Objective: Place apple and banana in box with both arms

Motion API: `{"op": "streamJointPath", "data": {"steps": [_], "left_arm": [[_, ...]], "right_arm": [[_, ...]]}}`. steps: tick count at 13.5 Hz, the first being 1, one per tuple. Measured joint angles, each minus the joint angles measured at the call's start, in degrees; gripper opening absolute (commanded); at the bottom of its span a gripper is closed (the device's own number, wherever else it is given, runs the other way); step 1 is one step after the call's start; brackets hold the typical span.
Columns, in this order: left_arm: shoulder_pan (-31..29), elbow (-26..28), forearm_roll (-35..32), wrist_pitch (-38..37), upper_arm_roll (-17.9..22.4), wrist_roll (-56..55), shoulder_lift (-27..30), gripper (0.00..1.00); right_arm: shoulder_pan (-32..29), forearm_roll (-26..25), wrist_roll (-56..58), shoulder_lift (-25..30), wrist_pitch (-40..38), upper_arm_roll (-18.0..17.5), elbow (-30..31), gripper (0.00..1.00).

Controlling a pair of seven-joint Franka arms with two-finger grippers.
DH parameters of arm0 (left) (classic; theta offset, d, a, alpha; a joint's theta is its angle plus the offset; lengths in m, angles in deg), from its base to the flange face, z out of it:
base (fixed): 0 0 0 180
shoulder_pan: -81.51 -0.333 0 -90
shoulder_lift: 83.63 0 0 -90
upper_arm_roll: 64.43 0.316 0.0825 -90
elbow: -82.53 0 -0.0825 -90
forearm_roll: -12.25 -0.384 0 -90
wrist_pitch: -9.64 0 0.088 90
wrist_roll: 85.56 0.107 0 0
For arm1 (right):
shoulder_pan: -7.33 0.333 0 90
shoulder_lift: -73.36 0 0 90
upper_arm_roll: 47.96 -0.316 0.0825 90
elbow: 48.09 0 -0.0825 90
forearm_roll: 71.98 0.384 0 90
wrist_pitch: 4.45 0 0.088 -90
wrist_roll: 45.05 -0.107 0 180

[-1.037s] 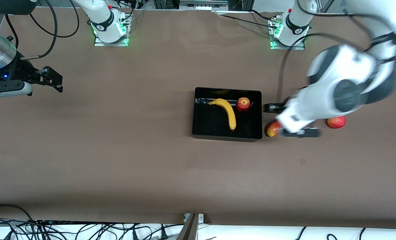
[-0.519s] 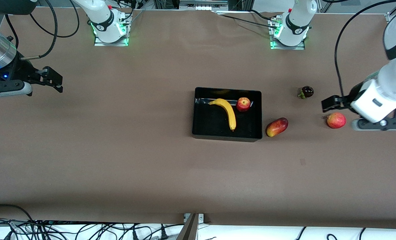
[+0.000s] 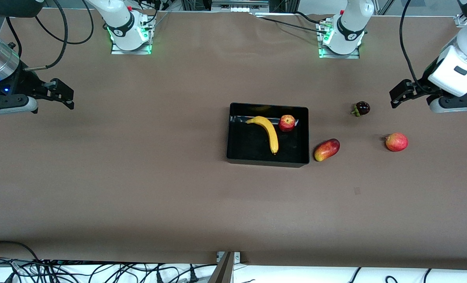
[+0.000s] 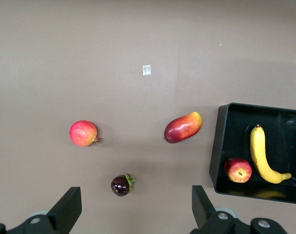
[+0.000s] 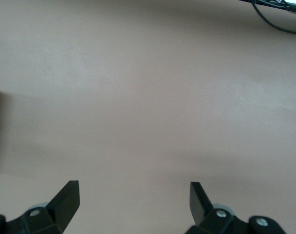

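The black box (image 3: 233, 133) stands mid-table and also shows in the left wrist view (image 4: 220, 146). The yellow banana (image 3: 269, 132) (image 4: 262, 156) and the small red apple (image 3: 287, 122) (image 4: 237, 169) lie in it, the apple at the wall toward the robots' bases. My left gripper (image 3: 399, 94) (image 4: 134, 207) is open and empty, up over the left arm's end of the table beside a dark purple fruit. My right gripper (image 3: 62, 94) (image 5: 133, 200) is open and empty, over bare table at the right arm's end.
An oblong red-and-yellow fruit (image 3: 326, 149) (image 4: 182, 127) lies just outside the box toward the left arm's end. A pinkish-red round fruit (image 3: 396, 142) (image 4: 83, 133) and a dark purple fruit (image 3: 361, 108) (image 4: 120, 185) lie farther that way. Cables run along the table's near edge.
My left arm has swung away from beside the box, up and out toward its own end of the table, uncovering the oblong fruit and the dark fruit. The right arm has not moved.
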Motion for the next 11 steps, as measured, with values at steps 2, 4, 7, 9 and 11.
{"op": "streamJointPath", "data": {"steps": [2,4,7,9,11], "left_arm": [[0.1,0.4,0.0,0.2,0.0,0.0,-0.4,1.00],[0.1,0.5,0.0,0.1,0.0,0.0,-0.4,1.00],[0.1,0.5,0.0,-1.7,0.1,0.0,-0.4,1.00],[0.0,0.5,0.2,-2.3,0.2,0.0,-0.4,1.00],[0.0,0.5,0.4,-2.4,0.2,0.0,-0.4,1.00]], "right_arm": [[0.0,0.0,0.0,0.0,0.0,0.0,0.0,1.00],[0.0,0.0,0.0,0.0,0.2,0.0,0.0,1.00],[0.0,0.0,0.0,0.0,0.3,-0.1,0.0,1.00],[0.0,0.0,0.0,0.0,0.3,-0.1,0.0,1.00],[0.0,0.0,0.0,0.0,0.3,0.0,0.0,1.00]]}}
